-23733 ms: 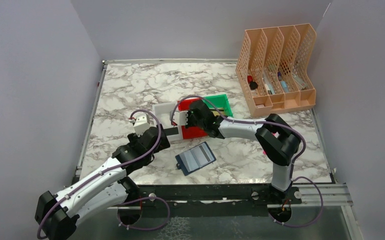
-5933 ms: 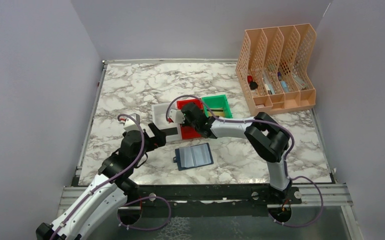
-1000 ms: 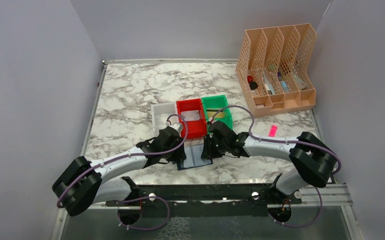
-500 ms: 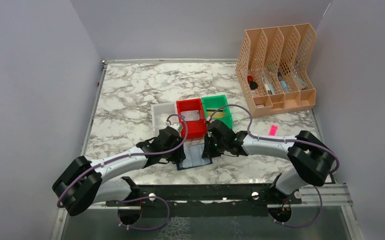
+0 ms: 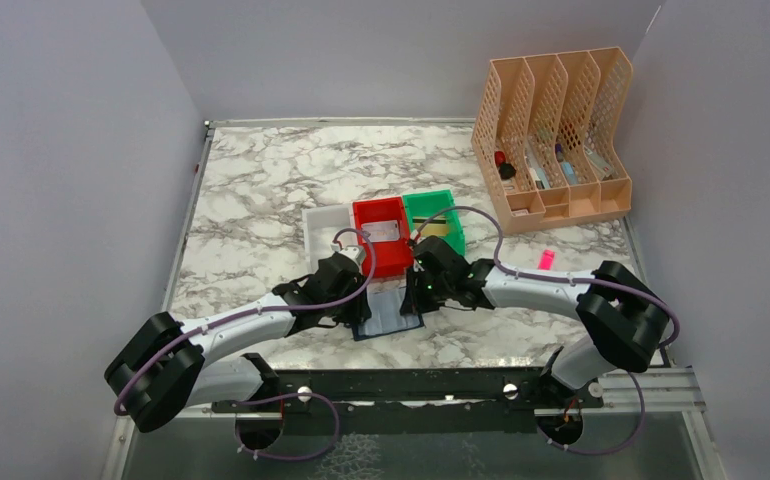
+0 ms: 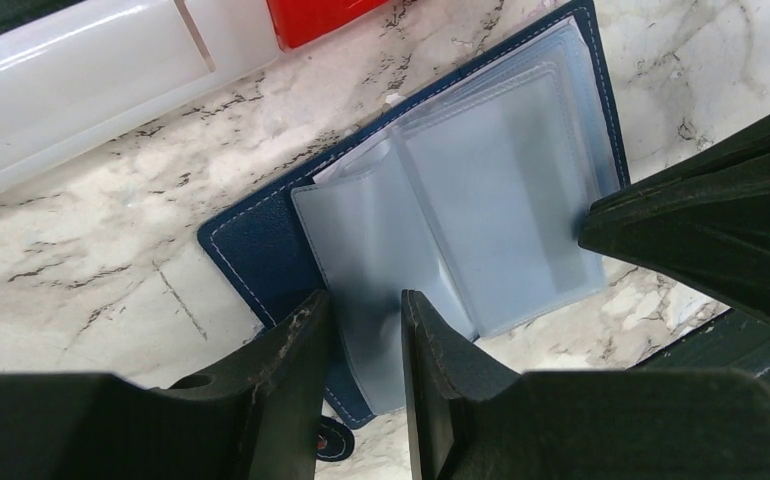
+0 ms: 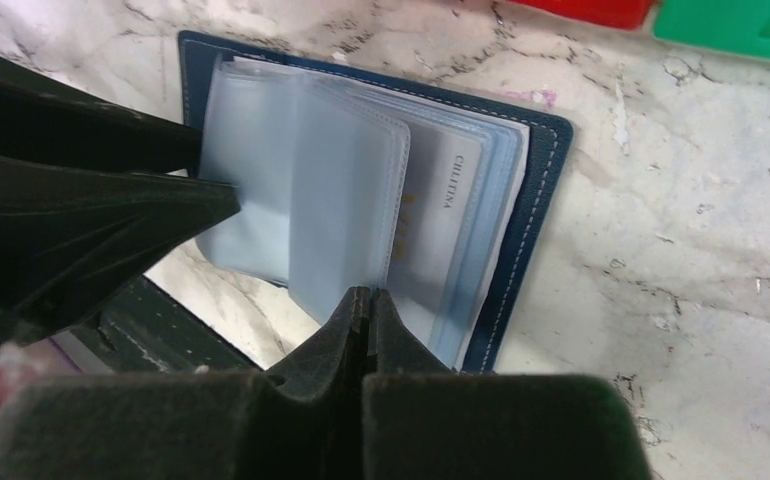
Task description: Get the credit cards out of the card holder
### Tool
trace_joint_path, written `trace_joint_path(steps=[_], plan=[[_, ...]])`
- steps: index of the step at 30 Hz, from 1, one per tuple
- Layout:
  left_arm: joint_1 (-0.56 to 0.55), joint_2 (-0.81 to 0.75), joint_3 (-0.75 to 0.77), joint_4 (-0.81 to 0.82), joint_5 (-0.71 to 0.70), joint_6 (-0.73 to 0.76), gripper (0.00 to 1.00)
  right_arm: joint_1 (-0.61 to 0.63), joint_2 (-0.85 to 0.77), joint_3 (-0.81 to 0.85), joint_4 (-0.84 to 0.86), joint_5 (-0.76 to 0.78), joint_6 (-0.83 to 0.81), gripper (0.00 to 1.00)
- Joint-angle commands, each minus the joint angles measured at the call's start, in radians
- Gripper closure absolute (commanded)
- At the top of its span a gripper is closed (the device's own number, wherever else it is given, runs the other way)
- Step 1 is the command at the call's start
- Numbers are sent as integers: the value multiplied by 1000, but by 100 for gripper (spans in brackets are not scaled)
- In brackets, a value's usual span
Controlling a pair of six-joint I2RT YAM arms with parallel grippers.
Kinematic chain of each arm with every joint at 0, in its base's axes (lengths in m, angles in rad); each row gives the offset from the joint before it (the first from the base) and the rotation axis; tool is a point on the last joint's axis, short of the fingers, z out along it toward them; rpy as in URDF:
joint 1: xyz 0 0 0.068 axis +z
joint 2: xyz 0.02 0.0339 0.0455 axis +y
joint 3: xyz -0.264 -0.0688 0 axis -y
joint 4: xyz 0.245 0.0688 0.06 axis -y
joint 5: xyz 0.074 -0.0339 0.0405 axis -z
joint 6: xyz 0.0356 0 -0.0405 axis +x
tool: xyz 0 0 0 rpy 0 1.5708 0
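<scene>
Navy card holder open on marble table, near red bin. L gripper slightly apart over sleeve edge. R gripper fingers together at sleeve edge; pinch unclear. Card inside.

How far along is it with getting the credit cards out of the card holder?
Partly done: the card holder lies open, and a silvery card sits in the red bin, a tan card in the green bin. In hand: the left tool straddles a clear sleeve edge; the right tool, closed, sits at the pages. Left: at least one lettered card remains sleeved.
</scene>
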Motion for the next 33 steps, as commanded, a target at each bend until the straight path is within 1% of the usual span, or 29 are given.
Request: trace_joint_path(steps=[1, 4, 11, 14, 17, 18, 21, 23, 28, 33], plan=[[-3, -20, 11, 13, 0, 1, 65, 4, -2, 62, -17, -10, -2, 99], [-2, -24, 8, 11, 0, 0, 65, 5, -29, 65, -61, 69, -5, 99], [-3, -26, 11, 10, -3, 1, 65, 5, -47, 95, -171, 164, -44, 99], [-3, -26, 15, 8, -4, 3, 65, 5, -47, 100, -184, 154, -61, 99], [-3, -23, 17, 8, -3, 3, 65, 5, -50, 90, -163, 121, -60, 99], [-3, -21, 18, 8, -3, 2, 65, 5, -47, 85, -154, 113, -53, 97], [-3, -17, 21, 8, 1, 6, 65, 5, -24, 74, -127, 88, -45, 84], [-3, -19, 21, 6, 3, 4, 65, 5, -6, 70, -116, 76, -41, 79], [-2, -30, 21, 3, -2, 6, 65, 5, 16, 59, -113, 78, -41, 73], [-3, -24, 23, 3, -3, 6, 65, 10, 37, 51, -111, 72, -52, 72]])
